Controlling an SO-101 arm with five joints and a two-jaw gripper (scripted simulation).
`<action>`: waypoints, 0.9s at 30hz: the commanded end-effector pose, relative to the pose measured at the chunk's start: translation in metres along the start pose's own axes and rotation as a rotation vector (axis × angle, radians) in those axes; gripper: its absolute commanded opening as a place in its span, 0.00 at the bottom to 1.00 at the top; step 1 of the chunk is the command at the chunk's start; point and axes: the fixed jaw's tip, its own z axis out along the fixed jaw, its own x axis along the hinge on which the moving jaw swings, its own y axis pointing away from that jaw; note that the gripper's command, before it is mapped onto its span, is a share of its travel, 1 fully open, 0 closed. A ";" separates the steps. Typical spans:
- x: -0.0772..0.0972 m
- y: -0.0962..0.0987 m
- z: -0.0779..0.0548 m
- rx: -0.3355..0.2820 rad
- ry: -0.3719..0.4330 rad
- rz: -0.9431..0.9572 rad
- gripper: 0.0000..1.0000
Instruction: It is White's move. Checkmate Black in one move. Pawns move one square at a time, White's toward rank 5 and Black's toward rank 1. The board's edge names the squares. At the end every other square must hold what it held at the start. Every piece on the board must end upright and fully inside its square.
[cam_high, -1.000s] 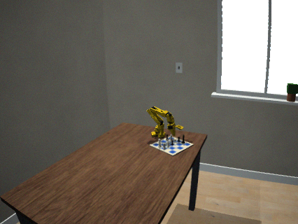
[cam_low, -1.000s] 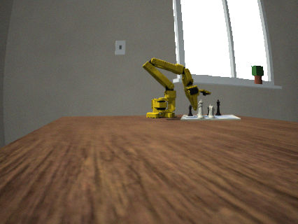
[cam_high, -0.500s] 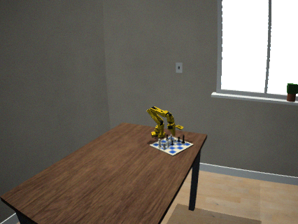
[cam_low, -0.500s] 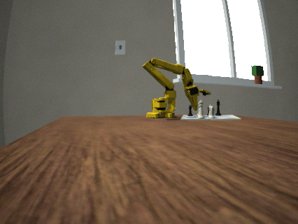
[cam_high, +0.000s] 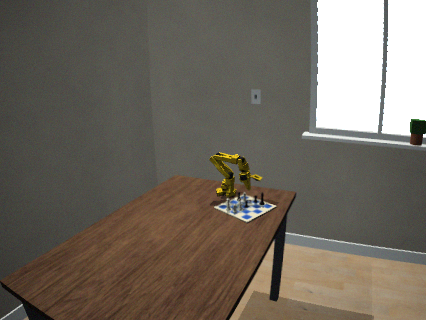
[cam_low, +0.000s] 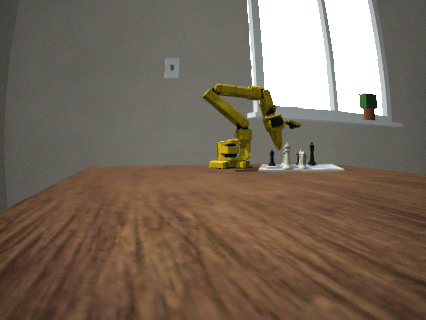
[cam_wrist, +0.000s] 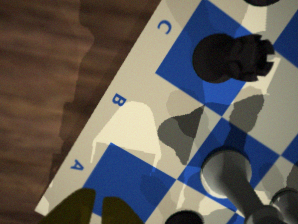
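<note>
A small blue-and-white chessboard (cam_high: 245, 208) lies at the far right end of the wooden table, with several white and black pieces on it. My yellow arm (cam_high: 231, 173) stands behind it. My gripper (cam_low: 276, 145) hangs shut and empty above the board's edge near the arm's base. In the wrist view the fingertips are over the A square at the board's edge. A black piece (cam_wrist: 231, 58) stands on the blue square in row C. A white piece (cam_wrist: 231, 176) stands one column in, near rows A and B. In the exterior view a tall white piece (cam_low: 286, 155) stands right beside the gripper.
The board's edge carries the letters A, B, C (cam_wrist: 116, 100). The arm's base (cam_low: 232, 154) sits close behind the board. The table's right edge (cam_high: 280, 220) runs just past the board. A potted plant (cam_high: 417, 131) stands on the window sill.
</note>
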 end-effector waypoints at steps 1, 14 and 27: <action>-0.005 0.001 -0.019 -0.003 -0.008 -0.008 0.00; -0.011 0.001 -0.044 -0.003 -0.008 -0.008 0.00; -0.016 -0.035 -0.051 0.063 -0.007 0.275 0.08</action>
